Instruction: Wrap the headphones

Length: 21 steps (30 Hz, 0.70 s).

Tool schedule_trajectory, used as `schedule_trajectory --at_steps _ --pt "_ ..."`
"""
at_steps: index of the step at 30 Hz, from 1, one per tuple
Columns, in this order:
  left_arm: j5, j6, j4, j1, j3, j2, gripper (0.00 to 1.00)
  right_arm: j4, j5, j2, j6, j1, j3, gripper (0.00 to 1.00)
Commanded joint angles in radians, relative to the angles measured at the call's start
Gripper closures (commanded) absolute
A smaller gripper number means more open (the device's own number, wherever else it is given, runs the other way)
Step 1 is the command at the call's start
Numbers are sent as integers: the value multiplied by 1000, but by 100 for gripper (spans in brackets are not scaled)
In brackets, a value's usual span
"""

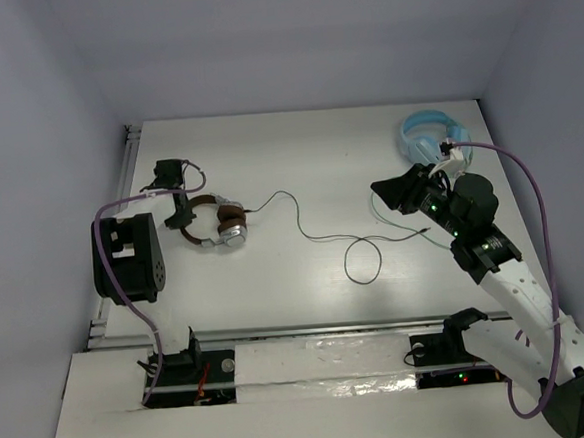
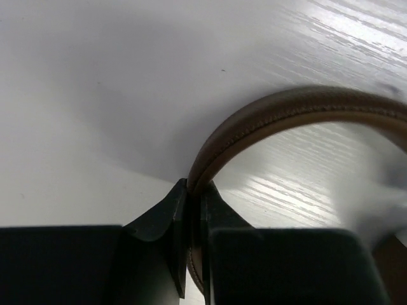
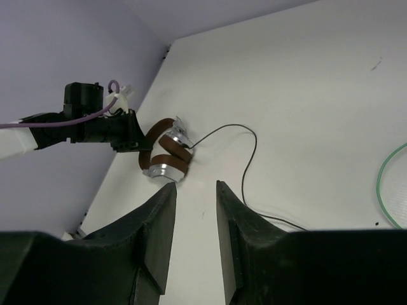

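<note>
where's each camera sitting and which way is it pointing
Top external: above and behind the arm bases, looking down on the table and headphones; both arms show.
Left wrist: on its arm, looking down past the left hand, shut on the headband.
Right wrist: on its arm, facing across the table toward the left arm; the open right hand shows at the bottom.
Shared: top external and right wrist both show the headphones and cable.

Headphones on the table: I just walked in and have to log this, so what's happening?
The left gripper has its fingers shut on the brown headband of the headphones, at the left of the table. Their black cable lies loose across it, unwrapped. The right gripper hangs open near the cable's far end, holding nothing.
</note>
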<state>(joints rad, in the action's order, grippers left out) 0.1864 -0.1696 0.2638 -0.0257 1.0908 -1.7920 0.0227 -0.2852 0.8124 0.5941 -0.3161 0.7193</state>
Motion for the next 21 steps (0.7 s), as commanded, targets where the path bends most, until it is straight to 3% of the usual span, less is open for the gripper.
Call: schedule_trajectory --at_steps 1,2,4,7,10,14,15,16,19,21 --pt "-36 -8 31 13 15 17 100 45 -5 -7 -20 -8 0 63" --pt "-59 -10 25 13 11 41 100 48 -3 -5 -20 -8 -1 65" --pt "-125 -18 20 26 1 129 100 57 -28 11 -22 -8 -3 80" --pt "-264 -42 20 26 -5 245 100 134 -170 34 -17 -8 -17 99" --pt "-419 -59 41 26 23 335 100 183 -270 79 -10 -17 -21 100" --pt "-560 -87 74 26 72 425 100 172 -264 119 -39 -40 -8 98" --pt "-585 -94 77 26 75 460 100 171 -262 134 -49 -40 -4 91" --pt "-637 -109 78 26 77 479 100 174 -255 142 -54 -40 -3 63" --pt "-744 -152 72 26 78 546 100 203 -290 191 -73 -52 5 23" --pt "-800 -179 54 35 78 594 100 178 -307 255 -114 -87 29 17"
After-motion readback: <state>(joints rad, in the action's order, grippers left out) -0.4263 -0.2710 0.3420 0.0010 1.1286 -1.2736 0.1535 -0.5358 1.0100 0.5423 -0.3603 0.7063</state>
